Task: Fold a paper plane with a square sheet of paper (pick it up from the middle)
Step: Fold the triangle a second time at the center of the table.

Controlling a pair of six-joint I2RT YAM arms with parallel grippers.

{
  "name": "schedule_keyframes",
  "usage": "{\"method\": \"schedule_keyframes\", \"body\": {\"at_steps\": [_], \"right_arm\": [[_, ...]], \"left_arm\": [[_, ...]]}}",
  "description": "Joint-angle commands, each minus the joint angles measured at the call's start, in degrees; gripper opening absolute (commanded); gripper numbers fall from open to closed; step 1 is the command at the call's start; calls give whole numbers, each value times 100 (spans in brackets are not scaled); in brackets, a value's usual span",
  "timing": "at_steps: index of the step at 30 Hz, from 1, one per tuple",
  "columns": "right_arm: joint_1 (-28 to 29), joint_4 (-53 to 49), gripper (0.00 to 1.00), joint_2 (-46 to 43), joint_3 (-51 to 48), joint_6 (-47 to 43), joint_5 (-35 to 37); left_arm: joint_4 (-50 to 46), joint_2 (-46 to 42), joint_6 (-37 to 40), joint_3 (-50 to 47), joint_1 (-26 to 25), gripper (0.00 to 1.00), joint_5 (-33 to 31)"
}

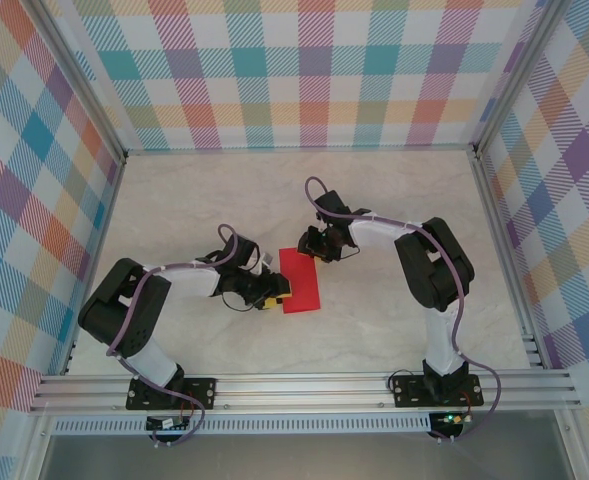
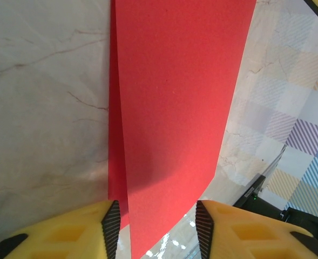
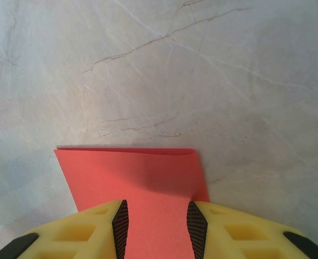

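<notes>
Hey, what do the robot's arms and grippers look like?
The left arm and right arm have black joints, white link shells and looping purple cables. The left gripper and right gripper have yellow fingers with black ribbed pads.

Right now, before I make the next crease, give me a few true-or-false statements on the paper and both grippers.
1. The paper is folded over, with two layers showing. True.
2. Both grippers are at the same end of the paper. False: the left gripper is at its near left edge, and the right gripper is at its far end.
3. The right gripper's jaws stand apart, with paper between them. True.
4. A finished plane lies on the table. False: the paper is a folded rectangle.
</notes>
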Motion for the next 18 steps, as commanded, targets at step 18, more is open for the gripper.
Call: {"method": "schedule_keyframes", "body": {"at_steps": [18], "right_arm": [[-41, 31, 38, 35, -439, 66, -82]], "left_arm": [[1092, 311, -233, -134, -83, 20, -222]]}}
